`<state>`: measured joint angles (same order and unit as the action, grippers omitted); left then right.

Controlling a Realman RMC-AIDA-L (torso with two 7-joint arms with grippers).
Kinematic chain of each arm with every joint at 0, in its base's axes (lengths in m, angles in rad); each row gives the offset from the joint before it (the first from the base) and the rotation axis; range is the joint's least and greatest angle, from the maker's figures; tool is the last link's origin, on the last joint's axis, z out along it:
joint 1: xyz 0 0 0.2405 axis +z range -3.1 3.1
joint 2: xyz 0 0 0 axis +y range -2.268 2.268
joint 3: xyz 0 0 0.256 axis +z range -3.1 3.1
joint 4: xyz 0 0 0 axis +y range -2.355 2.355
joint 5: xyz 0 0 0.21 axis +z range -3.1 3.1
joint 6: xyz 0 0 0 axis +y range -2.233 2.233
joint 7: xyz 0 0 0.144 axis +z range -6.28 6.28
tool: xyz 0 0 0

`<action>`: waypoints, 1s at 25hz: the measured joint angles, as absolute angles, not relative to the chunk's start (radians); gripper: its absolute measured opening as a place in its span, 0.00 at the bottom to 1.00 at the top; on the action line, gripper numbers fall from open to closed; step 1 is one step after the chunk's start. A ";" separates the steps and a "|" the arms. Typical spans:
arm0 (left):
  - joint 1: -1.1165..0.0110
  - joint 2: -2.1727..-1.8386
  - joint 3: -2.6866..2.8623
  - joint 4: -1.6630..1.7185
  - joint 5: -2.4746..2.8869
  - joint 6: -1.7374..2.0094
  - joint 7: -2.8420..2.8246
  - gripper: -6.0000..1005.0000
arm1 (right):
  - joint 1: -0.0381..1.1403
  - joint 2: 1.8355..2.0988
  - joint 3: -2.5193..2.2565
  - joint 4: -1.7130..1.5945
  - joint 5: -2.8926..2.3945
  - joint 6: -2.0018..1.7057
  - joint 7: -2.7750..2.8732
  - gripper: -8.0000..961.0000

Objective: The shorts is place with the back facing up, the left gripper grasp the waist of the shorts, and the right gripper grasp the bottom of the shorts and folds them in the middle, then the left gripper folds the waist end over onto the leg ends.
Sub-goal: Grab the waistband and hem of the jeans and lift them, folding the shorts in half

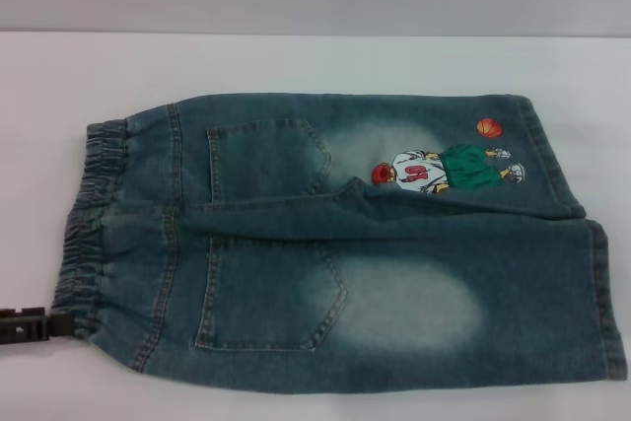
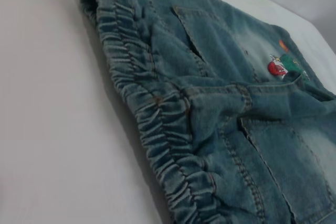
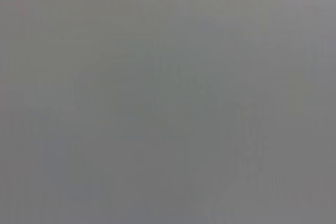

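Observation:
The shorts lie flat on the white table with their back up, both patch pockets showing. Their ruffled waist is at the left and the leg ends are at the right. The far leg carries the basketball player print. My left gripper comes in low from the left edge, its tip at the near corner of the waist. In the left wrist view the waist runs close by, with the denim spreading beyond it. The right gripper is out of view, and the right wrist view shows only plain grey.
The white table extends behind the shorts to a grey wall. A strip of bare table lies left of the waist. The near leg's hem lies close to the right edge of the head view.

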<state>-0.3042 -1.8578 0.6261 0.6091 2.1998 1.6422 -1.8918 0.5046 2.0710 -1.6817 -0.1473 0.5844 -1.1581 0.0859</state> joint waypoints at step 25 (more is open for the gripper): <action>-0.331 -1.853 0.626 0.611 2.211 1.659 -1.916 0.81 | 0.508 2.069 -1.686 -0.146 0.584 -1.158 0.086 0.62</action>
<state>-0.3314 -1.8529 0.6259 0.6108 2.2106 1.6591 -1.9163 0.5077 2.0692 -1.6856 -0.1457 0.5844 -1.1581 0.0859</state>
